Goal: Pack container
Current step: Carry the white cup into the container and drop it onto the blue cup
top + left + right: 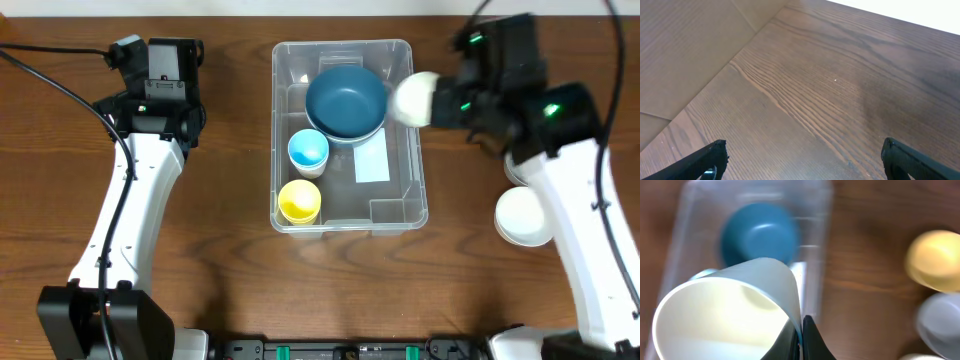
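The clear container (345,45) stands mid-table with a white label (372,160) on its floor. Inside are a dark blue bowl (345,100), a light blue cup (308,150) and a yellow cup (299,201). My right gripper (440,105) is shut on the wall of a white cup (413,98), held on its side over the container's right rim. In the right wrist view the gripper (801,335) pinches the cup (725,310), with the bowl (757,232) and container (690,210) blurred behind. My left gripper (802,155) is open over bare wood.
A white bowl (523,215) sits on the table to the right of the container, partly under the right arm. The right wrist view shows a yellow piece (935,260) and a pale cup (940,322) at the right. The left arm (160,70) stands left of the container.
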### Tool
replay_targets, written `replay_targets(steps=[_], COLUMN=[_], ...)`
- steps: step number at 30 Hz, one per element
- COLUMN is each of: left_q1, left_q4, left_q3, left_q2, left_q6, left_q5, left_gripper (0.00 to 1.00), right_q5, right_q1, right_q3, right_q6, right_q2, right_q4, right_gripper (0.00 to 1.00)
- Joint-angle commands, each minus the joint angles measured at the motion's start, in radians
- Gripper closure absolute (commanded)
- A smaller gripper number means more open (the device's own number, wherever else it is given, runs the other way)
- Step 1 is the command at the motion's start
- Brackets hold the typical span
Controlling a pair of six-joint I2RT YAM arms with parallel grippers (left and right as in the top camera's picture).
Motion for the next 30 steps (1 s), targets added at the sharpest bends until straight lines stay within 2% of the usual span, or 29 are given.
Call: replay_targets(steps=[1, 6, 12, 23, 30], left_q1=[0.003, 0.003, 0.003, 0.003, 0.003], left_q4=[-0.003, -0.003, -0.003, -0.003, -0.003], left_q3=[0.003, 0.003, 0.003, 0.003, 0.003], left_q2=[-0.015, -0.015, -0.015, -0.015, -0.015], left_q6=[0.006, 0.006, 0.006, 0.006, 0.006], left_q5=[-0.023, -0.023, -0.023, -0.023, -0.023], left_gripper=[0.02, 0.02, 0.02, 0.02, 0.02], right_q5=[0.011, 0.093, 0.142, 0.168, 0.168], right_q1=[0.118, 0.274, 0.373, 0.392, 0.393], right_q3=[0.003, 0.002, 0.002, 0.002, 0.002], right_q6=[-0.015, -0.015, -0.015, -0.015, -0.015], right_q2=[0.014, 0.056, 0.132, 0.274, 0.298], right_q4=[0.007, 0.036, 0.069, 0.137, 0.164], right_gripper=[0.99, 0.99, 0.99, 0.99, 0.99])
